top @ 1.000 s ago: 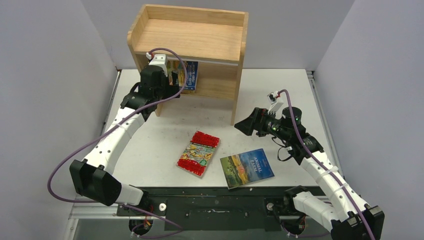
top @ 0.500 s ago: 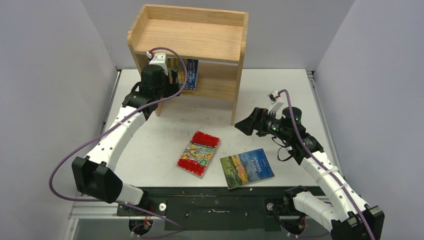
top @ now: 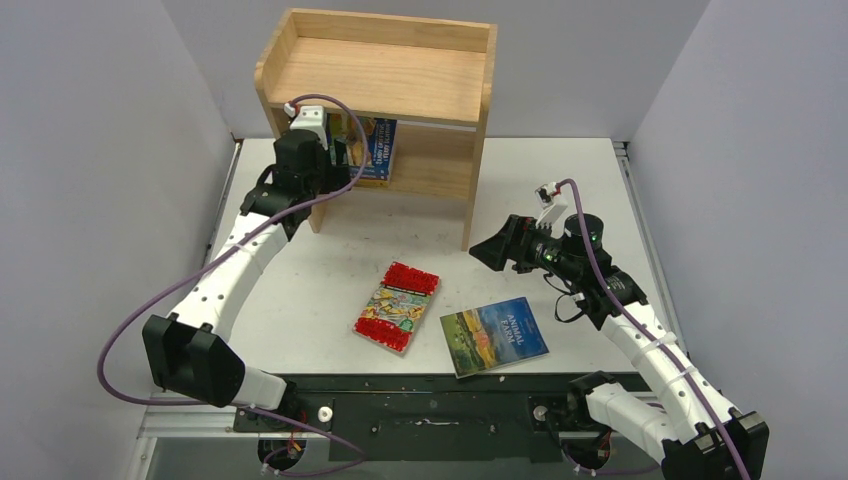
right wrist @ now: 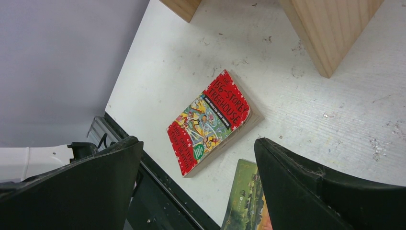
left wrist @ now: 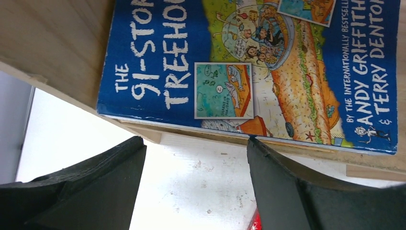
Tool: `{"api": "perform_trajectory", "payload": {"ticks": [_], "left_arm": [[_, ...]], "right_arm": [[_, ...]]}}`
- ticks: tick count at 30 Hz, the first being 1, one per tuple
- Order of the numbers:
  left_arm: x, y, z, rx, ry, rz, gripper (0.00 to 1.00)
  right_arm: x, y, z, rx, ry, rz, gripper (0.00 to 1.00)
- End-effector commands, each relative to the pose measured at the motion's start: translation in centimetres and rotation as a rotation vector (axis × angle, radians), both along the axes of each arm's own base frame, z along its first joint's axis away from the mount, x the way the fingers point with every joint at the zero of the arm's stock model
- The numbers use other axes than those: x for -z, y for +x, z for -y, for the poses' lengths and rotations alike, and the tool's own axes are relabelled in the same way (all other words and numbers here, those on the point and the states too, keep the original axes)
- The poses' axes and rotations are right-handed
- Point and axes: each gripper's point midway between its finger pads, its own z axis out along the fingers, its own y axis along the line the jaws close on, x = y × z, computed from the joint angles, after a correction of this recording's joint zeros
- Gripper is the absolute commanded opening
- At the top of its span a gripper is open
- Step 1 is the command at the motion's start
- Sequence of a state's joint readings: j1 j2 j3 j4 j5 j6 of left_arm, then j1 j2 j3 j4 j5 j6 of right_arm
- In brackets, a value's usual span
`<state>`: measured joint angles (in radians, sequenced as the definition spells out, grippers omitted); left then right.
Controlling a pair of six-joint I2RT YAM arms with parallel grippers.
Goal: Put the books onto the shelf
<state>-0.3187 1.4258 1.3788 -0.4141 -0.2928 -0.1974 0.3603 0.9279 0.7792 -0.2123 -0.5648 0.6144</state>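
The wooden shelf (top: 380, 75) stands at the back of the table. In its lower left compartment stands a blue book (top: 380, 148), whose cover (left wrist: 249, 62) fills the left wrist view against the shelf's wood (left wrist: 48, 38). My left gripper (top: 338, 158) is open just in front of that book (left wrist: 196, 143), one fingertip (left wrist: 256, 146) at the book's edge, nothing between the fingers. A red-bordered book (top: 397, 305) (right wrist: 210, 122) and the Animal Farm book (top: 494, 336) (right wrist: 246, 201) lie flat on the table. My right gripper (top: 490, 250) (right wrist: 197, 143) hangs open above them, holding nothing.
The shelf's right side panel (right wrist: 330, 28) reaches down to the table between the arms. The black base rail (top: 430, 400) runs along the near edge, close to both flat books. Grey walls (top: 100, 150) close in on both sides.
My left gripper has shifted a little left and deeper toward the shelf, its jaws slightly narrower, and the blue book now stands further in. The right arm has not moved.
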Motion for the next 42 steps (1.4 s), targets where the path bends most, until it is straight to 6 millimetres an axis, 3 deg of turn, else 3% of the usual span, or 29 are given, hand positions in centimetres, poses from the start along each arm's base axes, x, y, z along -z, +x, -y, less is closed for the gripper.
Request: {"api": "perform_trajectory", "payload": {"ticks": [1, 7, 12, 17, 22, 29, 32, 35, 39, 42], "left_arm": [[-3.5, 0.6, -1.4, -0.052, -0.013, 0.119, 0.75], [-4.1, 0.2, -2.4, -0.080, -0.021, 0.136, 0.76], [-5.6, -1.5, -2.0, -0.051, -0.040, 0.150, 0.76], [-6.2, -3.8, 1.2, 0.016, -0.021, 0.171, 0.78], [-6.0, -4.4, 4.8, 0.094, -0.009, 0.169, 0.79], [-5.2, -5.5, 6.8, 0.145, -0.025, 0.136, 0.80], [-3.8, -7.5, 7.4, 0.168, -0.034, 0.099, 0.81], [-1.9, -10.2, 7.8, 0.198, -0.046, 0.054, 0.82], [1.7, -13.8, 8.8, 0.269, -0.121, -0.032, 0.82], [5.5, -16.5, 11.1, 0.391, -0.184, -0.128, 0.85]], "right_arm": [[-1.9, 0.6, 0.0, 0.007, 0.012, 0.062, 0.90], [-1.9, 0.6, 0.0, 0.007, 0.012, 0.064, 0.90], [-2.0, 0.6, 0.0, 0.008, 0.013, 0.064, 0.90], [-1.9, 0.8, -0.2, 0.002, 0.017, 0.061, 0.90], [-1.9, 0.8, -0.5, -0.009, 0.018, 0.060, 0.90], [-1.6, 0.8, 0.1, 0.019, -0.008, 0.057, 0.90], [0.5, 1.5, 2.0, 0.134, -0.093, -0.017, 0.90], [5.2, 1.7, 6.4, 0.344, -0.282, -0.165, 0.90], [10.6, -0.3, 11.8, 0.562, -0.493, -0.336, 0.90], [13.3, -2.4, 14.1, 0.633, -0.590, -0.437, 0.90]]}}
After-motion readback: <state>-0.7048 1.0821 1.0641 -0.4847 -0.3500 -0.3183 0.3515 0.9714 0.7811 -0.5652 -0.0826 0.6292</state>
